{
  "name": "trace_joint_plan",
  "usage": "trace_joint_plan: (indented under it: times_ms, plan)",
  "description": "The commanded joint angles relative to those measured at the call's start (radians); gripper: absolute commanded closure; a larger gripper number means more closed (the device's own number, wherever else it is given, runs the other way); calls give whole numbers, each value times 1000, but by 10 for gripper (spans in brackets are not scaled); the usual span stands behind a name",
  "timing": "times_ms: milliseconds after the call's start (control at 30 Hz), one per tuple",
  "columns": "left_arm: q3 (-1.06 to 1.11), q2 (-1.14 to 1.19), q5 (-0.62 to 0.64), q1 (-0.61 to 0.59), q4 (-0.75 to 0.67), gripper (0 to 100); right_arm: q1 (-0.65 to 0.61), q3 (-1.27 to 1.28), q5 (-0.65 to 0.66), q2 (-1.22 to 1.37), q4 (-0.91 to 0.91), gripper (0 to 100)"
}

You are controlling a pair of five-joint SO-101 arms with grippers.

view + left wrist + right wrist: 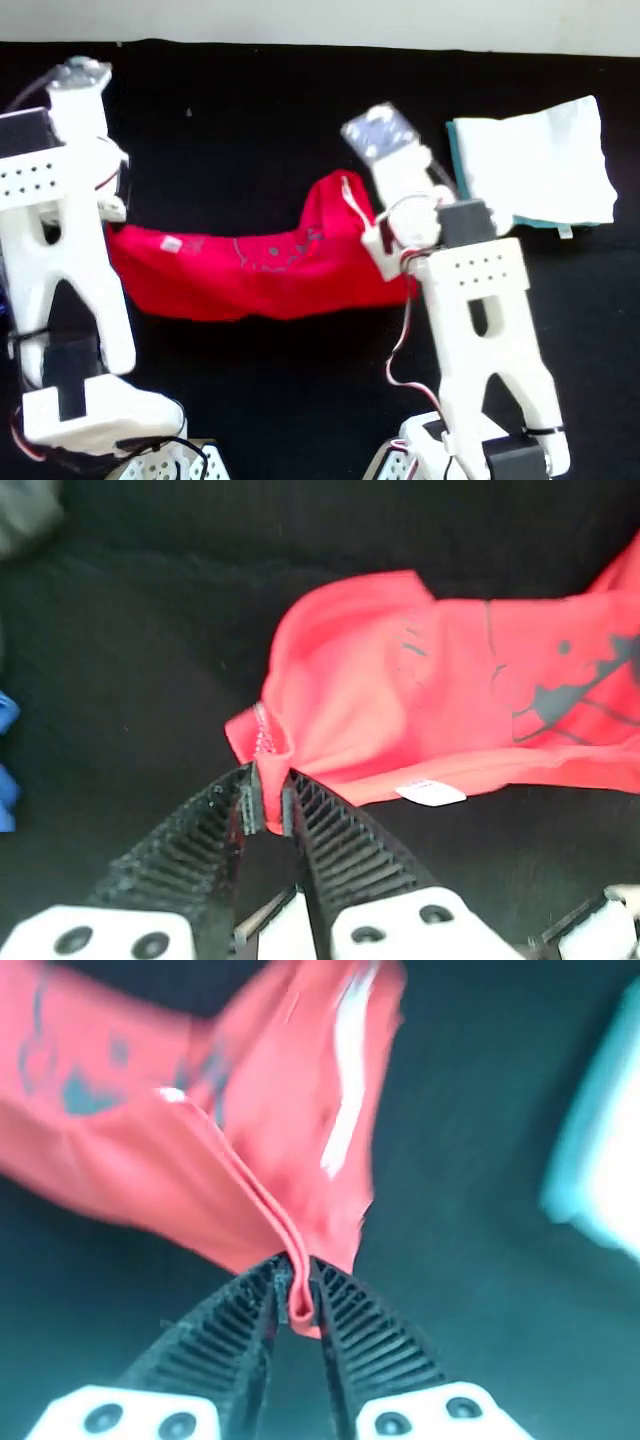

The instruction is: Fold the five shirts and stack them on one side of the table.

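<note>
Left tool [266, 802] and right tool [298, 1295] each pinch 1 end of the red printed fabric shirt [250, 265], likely to pull it flat for folding.

The red shirt [250, 265] is showing a dark grey print and a white tag [430, 793] just beyond the left gripper's [268, 802] black ribbed fingers [205, 825], and its red hem is sitting between the right gripper's [297, 1290] black fingers [235, 1325] too. The table [250, 120] is lying black all round them, while well past the right fingers a white shirt [540, 160] is resting on a teal shirt [453, 155].
</note>
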Motion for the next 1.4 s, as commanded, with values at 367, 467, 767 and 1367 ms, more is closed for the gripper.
trace_joint_plan:
  times_ms: [367, 467, 767, 1367]
  plan:
    - [-194, -452, -2, 67, 11, 990, 200, -687, 66, -33, -90, 993]
    - [-265, -510, -3, 65, 11, 990, 200, -848, 66, -35, -30, 993]
    - [-280, -605, -5, 65, 11, 990, 200, -1207, 143, -25, -13, 993]
    - [-173, -860, -5, 65, -23, 990, 202, -1224, 215, -206, -18, 993]
